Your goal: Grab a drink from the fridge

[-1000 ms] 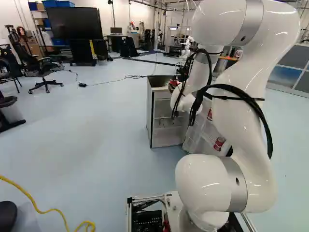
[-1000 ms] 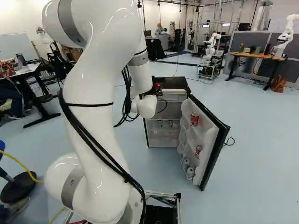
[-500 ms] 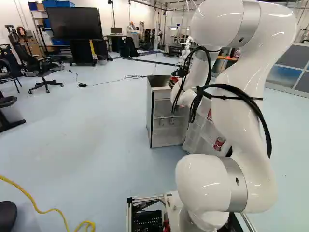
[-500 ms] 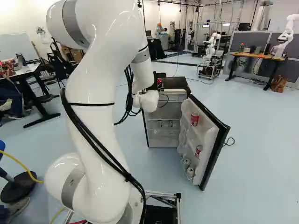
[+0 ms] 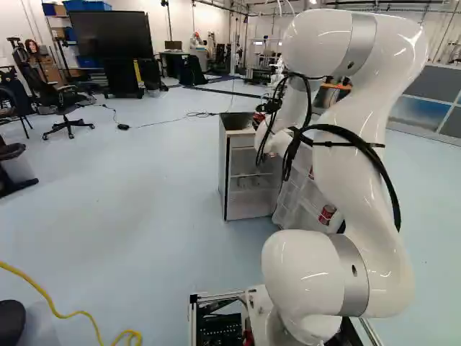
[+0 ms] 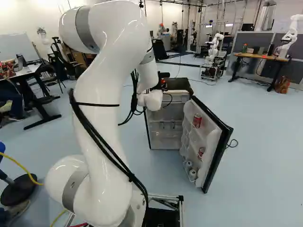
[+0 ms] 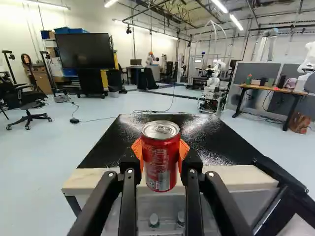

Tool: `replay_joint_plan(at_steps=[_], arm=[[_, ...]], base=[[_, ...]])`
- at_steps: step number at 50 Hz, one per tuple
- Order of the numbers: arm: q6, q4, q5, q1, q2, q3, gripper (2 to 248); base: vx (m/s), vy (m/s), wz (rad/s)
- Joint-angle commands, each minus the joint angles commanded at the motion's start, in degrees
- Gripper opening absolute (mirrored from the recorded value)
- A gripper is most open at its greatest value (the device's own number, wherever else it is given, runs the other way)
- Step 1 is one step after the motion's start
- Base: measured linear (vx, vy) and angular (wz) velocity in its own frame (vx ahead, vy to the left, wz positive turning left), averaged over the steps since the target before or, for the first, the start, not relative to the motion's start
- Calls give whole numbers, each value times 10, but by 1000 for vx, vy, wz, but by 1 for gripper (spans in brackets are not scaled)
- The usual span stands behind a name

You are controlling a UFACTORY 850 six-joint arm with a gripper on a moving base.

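Note:
In the right base view my gripper [image 6: 163, 86] is mostly hidden behind the wrist, at the height of the fridge top. The wrist view shows the gripper [image 7: 160, 153] shut on an upright red can [image 7: 160, 164], an orange pad against each side. Beyond and below the can lies the black top of the fridge [image 7: 113, 142]. The fridge door [image 6: 215, 144] stands open, with a red can [image 6: 197, 120] on its upper shelf, another red can [image 6: 201, 152] lower, and pale round items [image 6: 192, 174] in the bottom rack.
Small bottles [image 7: 154, 220] stand inside the fridge. A cable [image 6: 232, 144] lies beside the door. Farther off are an office chair [image 5: 66, 108], a large screen [image 5: 112, 34], a desk [image 6: 259, 56] and another robot [image 6: 215, 45].
The gripper has moved a little with the red can in it, at about the same height. The arm's elbow has shifted forward. The base, fridge and door have stayed put.

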Motion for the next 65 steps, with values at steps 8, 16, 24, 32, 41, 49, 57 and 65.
replay_joint_plan(at_steps=[8, 16, 24, 32, 41, 49, 57, 65], arm=[[0, 0, 0, -1, -23, -20, 91], [0, 0, 0, -2, -43, -40, 91], [0, 0, 0, -3, -58, -59, 91], [0, 0, 0, -4, -73, -80, 91], [0, 0, 0, -4, -84, -96, 91], [0, 0, 0, -4, -86, -99, 91], [0, 0, 0, -4, -87, -99, 113], [0, 0, 0, -4, -87, -99, 181]], base=[[0, 0, 0], [0, 0, 0], [0, 0, 0], [0, 0, 0], [0, 0, 0], [0, 0, 0], [0, 0, 0], [0, 0, 0]])
